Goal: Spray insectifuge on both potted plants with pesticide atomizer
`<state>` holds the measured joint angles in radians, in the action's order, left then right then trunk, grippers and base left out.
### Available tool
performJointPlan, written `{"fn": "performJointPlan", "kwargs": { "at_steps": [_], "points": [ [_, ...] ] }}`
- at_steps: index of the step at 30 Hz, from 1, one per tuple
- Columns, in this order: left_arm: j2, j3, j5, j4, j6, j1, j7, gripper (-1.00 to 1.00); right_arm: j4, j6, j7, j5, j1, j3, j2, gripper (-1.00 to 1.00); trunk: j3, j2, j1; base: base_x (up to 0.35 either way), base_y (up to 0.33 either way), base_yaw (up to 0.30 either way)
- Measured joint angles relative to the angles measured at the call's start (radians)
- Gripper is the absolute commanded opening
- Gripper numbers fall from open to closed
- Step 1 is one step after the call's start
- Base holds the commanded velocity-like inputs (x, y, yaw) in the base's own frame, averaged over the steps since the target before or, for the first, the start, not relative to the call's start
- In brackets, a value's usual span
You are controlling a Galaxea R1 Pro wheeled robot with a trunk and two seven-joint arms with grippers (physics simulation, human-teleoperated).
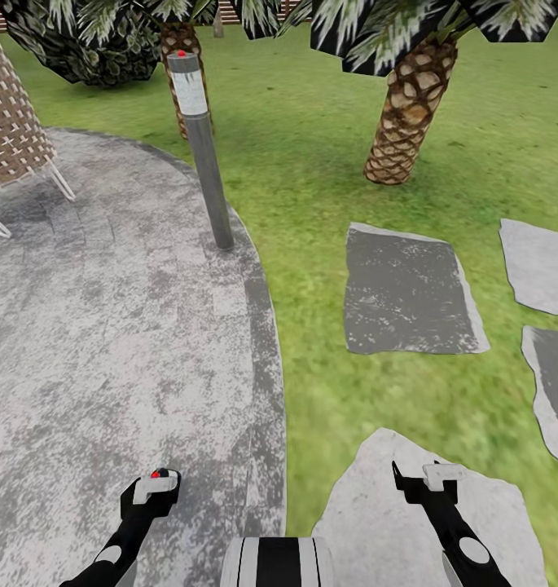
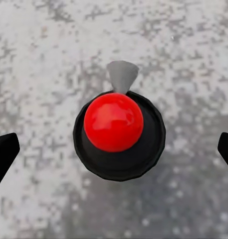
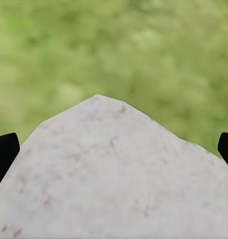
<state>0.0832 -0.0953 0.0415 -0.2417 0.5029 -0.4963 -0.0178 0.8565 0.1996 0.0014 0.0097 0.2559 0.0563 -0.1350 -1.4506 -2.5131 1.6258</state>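
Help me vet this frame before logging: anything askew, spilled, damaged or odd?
Nothing spilled or damaged. One oddity: the pesticide atomizer sits between the left end effector's fingers, which look spread clear of it, so an actual grip is unclear.

The patio (image 1: 107, 326) takes up the left side, lawn (image 1: 311, 179) to its right. A bollard lamp (image 1: 204, 147) stands on the patio's far right edge, with a chair (image 1: 14, 122) off at far left. Stepping stones (image 1: 409, 289) sit in the lawn at right, a palm trunk (image 1: 409, 114) behind them, another stone (image 1: 368, 505) nearest.
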Motion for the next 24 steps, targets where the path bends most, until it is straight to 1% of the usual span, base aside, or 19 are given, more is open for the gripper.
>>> {"fn": "performJointPlan", "kwargs": {
  "at_steps": [14,15,24],
  "points": [
    [-0.001,0.000,0.000,-0.003,0.001,0.000,0.001,1.00,0.000,0.000,0.000,0.000,0.000,0.000,0.000,1.00,0.000,0.000,0.000,0.000,0.000,0.000],
    [-0.001,0.000,0.000,-0.003,0.001,0.000,0.001,-1.00,0.000,0.000,0.000,0.000,0.000,0.000,0.000,1.00,0.000,0.000,0.000,0.000,0.000,0.000],
    [0.000,-0.001,-0.003,-0.004,0.002,0.000,-0.001,-1.00,0.000,0.000,0.000,0.000,0.000,0.000,0.000,1.00,0.000,0.000,0.000,0.000,0.000,0.000]
  ]
}}
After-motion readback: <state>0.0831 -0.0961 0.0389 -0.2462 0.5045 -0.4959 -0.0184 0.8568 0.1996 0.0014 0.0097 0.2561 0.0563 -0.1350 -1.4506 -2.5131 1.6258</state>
